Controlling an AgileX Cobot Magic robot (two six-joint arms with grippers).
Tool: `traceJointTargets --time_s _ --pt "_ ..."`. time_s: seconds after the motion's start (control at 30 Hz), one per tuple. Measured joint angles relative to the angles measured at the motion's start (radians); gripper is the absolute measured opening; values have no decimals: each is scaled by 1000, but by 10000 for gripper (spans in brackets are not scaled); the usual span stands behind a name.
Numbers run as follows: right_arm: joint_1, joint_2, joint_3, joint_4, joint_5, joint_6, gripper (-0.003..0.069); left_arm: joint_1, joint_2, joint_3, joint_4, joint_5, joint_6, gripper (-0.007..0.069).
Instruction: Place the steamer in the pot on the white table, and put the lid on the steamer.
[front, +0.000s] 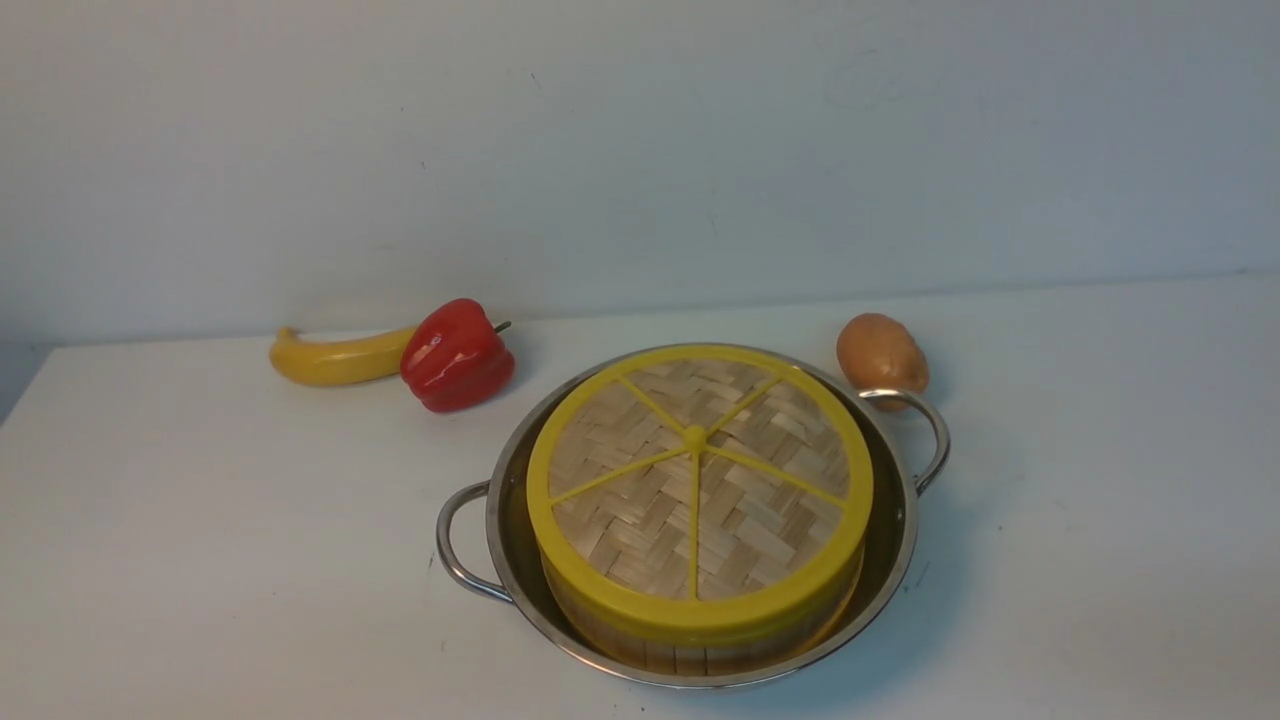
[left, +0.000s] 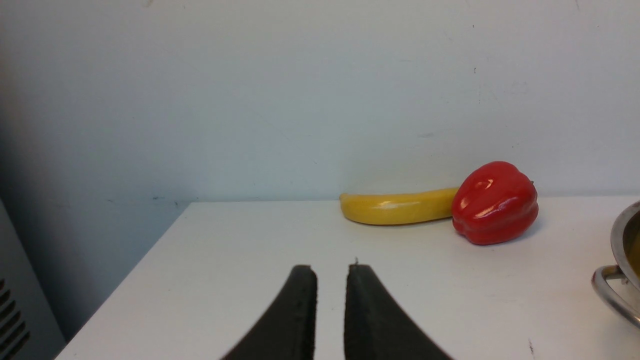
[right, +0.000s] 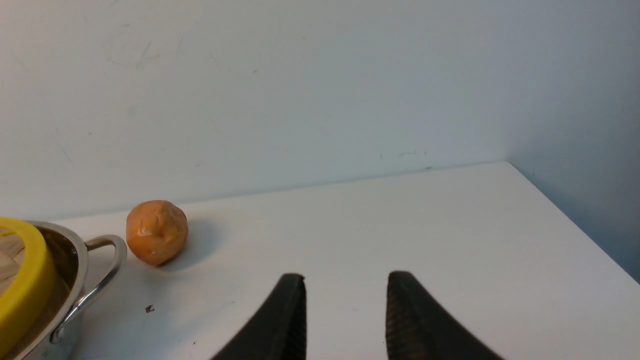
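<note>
— What is nearest to us?

— The pot (front: 505, 560), close to the front edge of the white table (front: 200, 560). Its front rim almost reaches the bottom of the front view. Inside it stands the steamer (front: 700, 648); only the wooden wall shows under the yellow rim. The lid (front: 698, 495) lies flat on top of the steamer and covers it fully.

— Does the steamer sit in the middle of the pot?

— Not exactly. It is a little toward the front; more of the shiny inner wall shows at the left and at the right.

— And the grippers?

— Neither one shows in the front view. In the left wrist view the left gripper (left: 331, 272) hangs over bare table, its two black fingers (left: 300, 310) close together with only a thin gap, holding nothing. In the right wrist view the right gripper (right: 345, 280) has its fingers clearly apart, also holding nothing, over bare table.

— What stands around the pot?

— Behind it on the left lie a banana (front: 335, 357) and a red pepper (front: 457, 355), touching each other, near the wall. Behind the right handle (front: 925, 425) there is a potato (front: 880, 352), just beside the handle. The left handle (front: 455, 545) points to the open left side.

— Where is free room?

— The left part of the table is bare up to its left edge, which shows in the left wrist view. The right part is also bare, up to the right edge near the corner of the walls.
</note>
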Motion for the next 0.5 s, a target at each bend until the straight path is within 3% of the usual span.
traceJointTargets --time_s 0.5 --pt "0 0 0 1 0 0 242 0 0 0 0 0 0 105"
